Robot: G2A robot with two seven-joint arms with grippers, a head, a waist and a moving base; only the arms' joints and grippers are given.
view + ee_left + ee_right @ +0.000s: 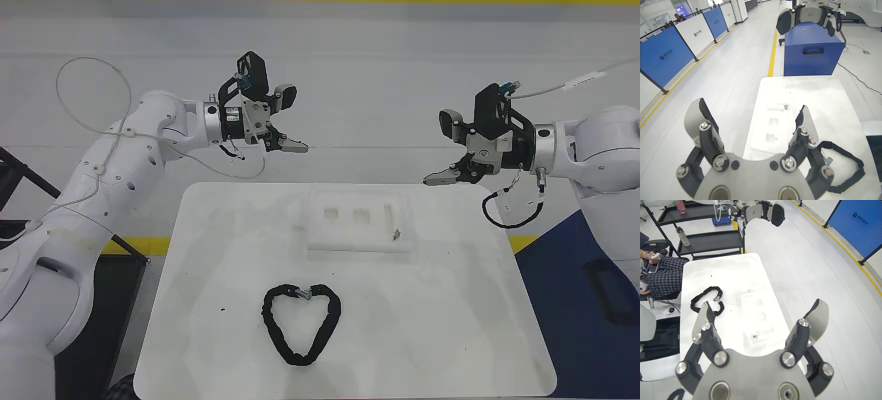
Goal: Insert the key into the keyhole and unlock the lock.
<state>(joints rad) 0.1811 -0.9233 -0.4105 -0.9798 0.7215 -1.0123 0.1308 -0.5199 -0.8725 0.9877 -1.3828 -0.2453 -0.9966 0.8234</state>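
Glossy white counter (200, 300), pale floor (350, 60); foam tray (330, 235), metal key (397, 237), fabric-sleeved chain lock (298, 322); my left claw (292, 122), right claw (442, 151) both apart.

Dark logo lettering on blue partition panel (666, 62); dark logo lettering on white perforated partition panel (696, 40); dark lettering on another blue partition panel (857, 226).

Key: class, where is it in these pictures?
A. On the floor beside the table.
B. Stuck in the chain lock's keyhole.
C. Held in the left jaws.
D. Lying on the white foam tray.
D: the key lies on the white foam tray, apart from the chain lock, while the jaws of the left gripper and right gripper stand open and empty.
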